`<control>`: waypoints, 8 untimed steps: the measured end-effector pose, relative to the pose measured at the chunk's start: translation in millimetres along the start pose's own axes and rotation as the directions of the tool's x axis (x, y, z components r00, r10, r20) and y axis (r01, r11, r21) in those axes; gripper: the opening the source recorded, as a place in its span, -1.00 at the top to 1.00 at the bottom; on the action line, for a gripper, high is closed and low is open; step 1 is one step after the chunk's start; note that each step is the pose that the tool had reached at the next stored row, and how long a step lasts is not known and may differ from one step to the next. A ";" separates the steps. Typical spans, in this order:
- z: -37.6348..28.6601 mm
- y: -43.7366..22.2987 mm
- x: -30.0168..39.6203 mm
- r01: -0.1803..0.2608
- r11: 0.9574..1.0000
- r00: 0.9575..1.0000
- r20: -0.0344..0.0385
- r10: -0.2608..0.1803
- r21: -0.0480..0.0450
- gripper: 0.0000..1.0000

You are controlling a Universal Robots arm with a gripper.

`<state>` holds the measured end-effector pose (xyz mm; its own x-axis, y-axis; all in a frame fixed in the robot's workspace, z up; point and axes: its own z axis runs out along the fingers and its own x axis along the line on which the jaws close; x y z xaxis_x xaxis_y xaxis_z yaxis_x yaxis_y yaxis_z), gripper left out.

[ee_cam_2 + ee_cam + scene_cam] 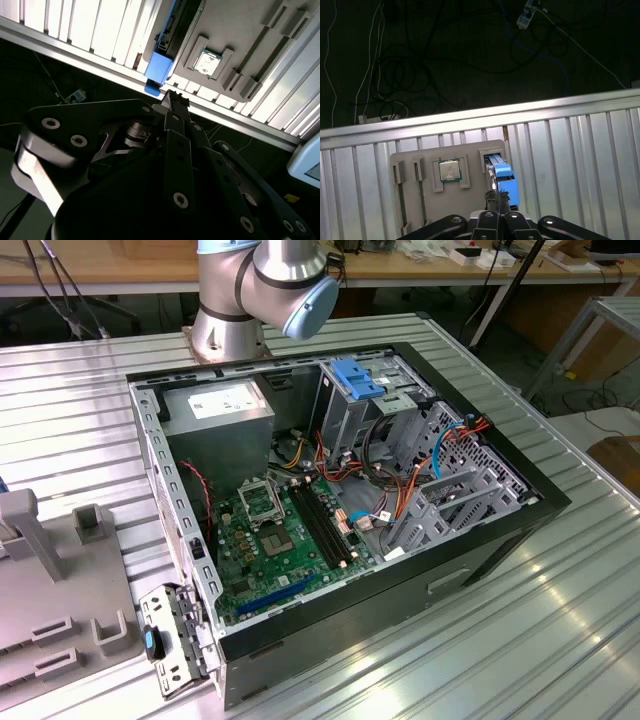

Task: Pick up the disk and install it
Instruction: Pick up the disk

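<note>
Where the disk [503, 180] stands in both wrist views, it sits on edge in a slot of the grey fixture plate [470, 202], its blue carrier part turned toward the claw and its grey body running down into the slot behind. Beside that slot, on the same plate, a processor chip [450, 170] lies in its own square holder, apart from the disk. The plate rests on the ribbed aluminium table [570, 165], close to the table's edge. The gripper [175, 100] hangs over the blue end of the disk and is not in contact with it. Its tips appear pressed together with nothing between them. The governing relation is judged as follows: the disk lies straight beyond the claw tips, along the line in which the claw points. Its long axis seems to run from the slot up toward the claw, so the narrow blue-capped end is the part presented (there is one arm only, so no question of which is nearer). The disk is not yet picked up. In the exterior view, the open computer case [480, 550] lies on the table with its blue-topped drive cage [355, 375] inside, and the fixture plate is off to that view's left, close beside the case.
</note>
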<state>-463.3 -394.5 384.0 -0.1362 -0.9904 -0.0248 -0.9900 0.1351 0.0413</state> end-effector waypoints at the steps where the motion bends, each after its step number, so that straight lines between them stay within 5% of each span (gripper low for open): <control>1: 0.0 0.0 0.0 0.000 1.000 1.000 0.000 0.000 0.000 0.79; 4: 0.2 0.0 0.0 0.000 1.000 1.000 0.000 0.000 0.000 0.77; 8: 4.5 -0.3 0.2 0.033 0.999 0.999 -0.001 -0.033 0.002 0.29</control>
<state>-463.2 -394.6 379.5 -0.1031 -0.9944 -0.0250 -0.9940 0.1020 0.0389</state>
